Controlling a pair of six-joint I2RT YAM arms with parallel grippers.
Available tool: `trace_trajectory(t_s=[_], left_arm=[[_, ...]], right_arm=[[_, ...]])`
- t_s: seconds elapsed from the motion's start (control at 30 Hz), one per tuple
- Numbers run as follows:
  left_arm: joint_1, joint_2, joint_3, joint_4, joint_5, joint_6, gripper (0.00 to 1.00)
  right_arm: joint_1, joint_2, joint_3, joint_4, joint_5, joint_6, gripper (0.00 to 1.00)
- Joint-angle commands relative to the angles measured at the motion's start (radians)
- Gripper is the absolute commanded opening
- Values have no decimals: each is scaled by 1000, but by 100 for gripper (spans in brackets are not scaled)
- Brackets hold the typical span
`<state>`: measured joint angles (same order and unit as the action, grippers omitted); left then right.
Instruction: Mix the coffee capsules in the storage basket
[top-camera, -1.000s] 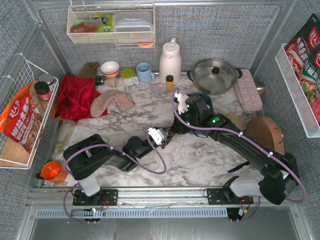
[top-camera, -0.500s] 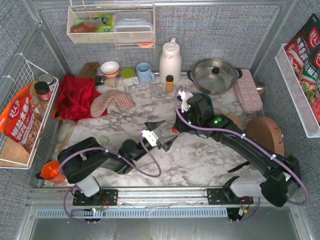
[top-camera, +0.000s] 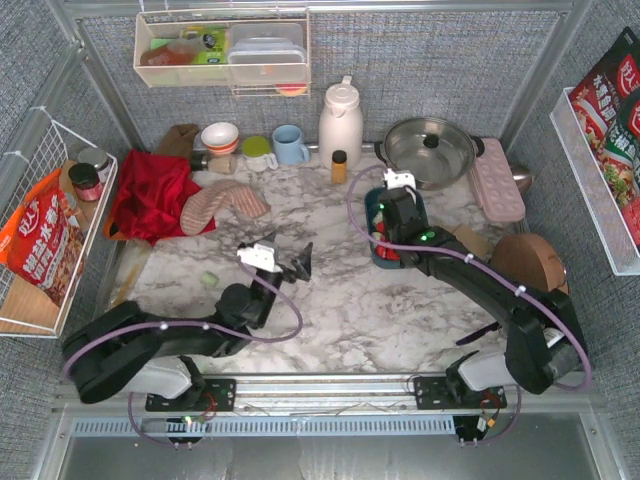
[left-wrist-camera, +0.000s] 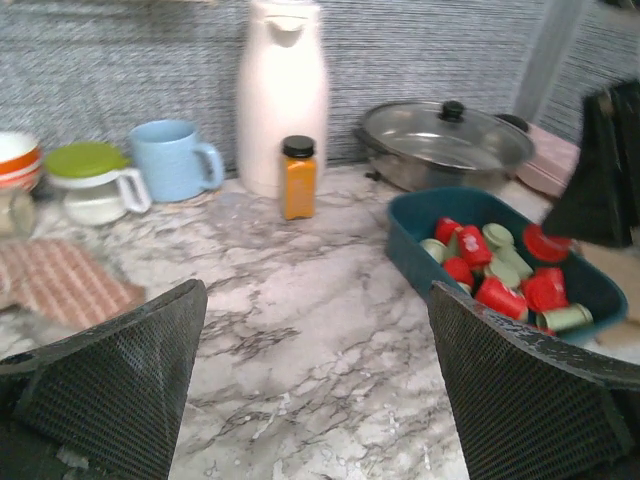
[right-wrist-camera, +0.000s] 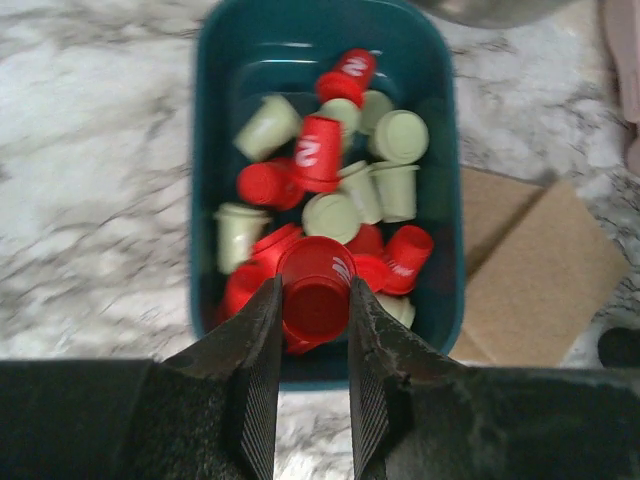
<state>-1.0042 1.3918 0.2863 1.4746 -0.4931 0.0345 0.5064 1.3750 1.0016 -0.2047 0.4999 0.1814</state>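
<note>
Risk: the red capsule (right-wrist-camera: 316, 288) is pinched close to the near wall of the storage basket (right-wrist-camera: 206, 150). Released carelessly, it could tip over the rim onto the bench (top-camera: 380, 310).
Capsules: coffee capsules (right-wrist-camera: 345, 190), red and mint, lie heaped inside the basket at frame centre.
Right arm: angled down over the basket, right fingers (right-wrist-camera: 256, 380) clamping that capsule.
Left arm: raised, left fingers (left-wrist-camera: 110, 390) spread wide and empty, well apart from the basket.

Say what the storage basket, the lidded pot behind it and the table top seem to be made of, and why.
Storage basket: dark teal plastic, smooth with a soft sheen and moulded rounded corners.
Lidded pot: metal, probably stainless steel, silvery and reflective, with a black knob.
Table top: looks like white marble with grey veins, though it may be a printed laminate.
</note>
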Motion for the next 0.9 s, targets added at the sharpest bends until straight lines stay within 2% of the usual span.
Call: trace_trajectory(t_s=[0.0,0.03,0.1,0.3,0.47,0.5,0.6,0.67,0.73,0.87], left_arm=[[4,-136,113,-560,-277,-192,99],[7,-154,151,-679,-298,-220,99],[7,-169,194,-799,-341,-239,99],[10,-218,191,-900,-478,-302,100],[32,-261,187,-971,-484,-361,100],[34,-265,188,-985,-486,-369,100],[50,-275,194,-1032,-516,-409,100],[65,-284,200,-1082,-537,-459,100],[91,-296,208,-1148,-534,-528,100],[161,-328,212,-1256,-467,-624,100]], right_arm=[[-76,52,-31,181,60,62,0],[-101,72,-29,214,1,82,0],[-141,131,-15,293,-115,107,0],[-166,352,127,384,-241,110,0],[-184,482,227,348,-256,148,0],[-185,497,234,346,-255,148,6],[-192,515,248,333,-267,148,44],[-198,503,247,314,-292,148,60],[-200,469,236,291,-308,145,67],[-200,331,193,214,-297,129,73]])
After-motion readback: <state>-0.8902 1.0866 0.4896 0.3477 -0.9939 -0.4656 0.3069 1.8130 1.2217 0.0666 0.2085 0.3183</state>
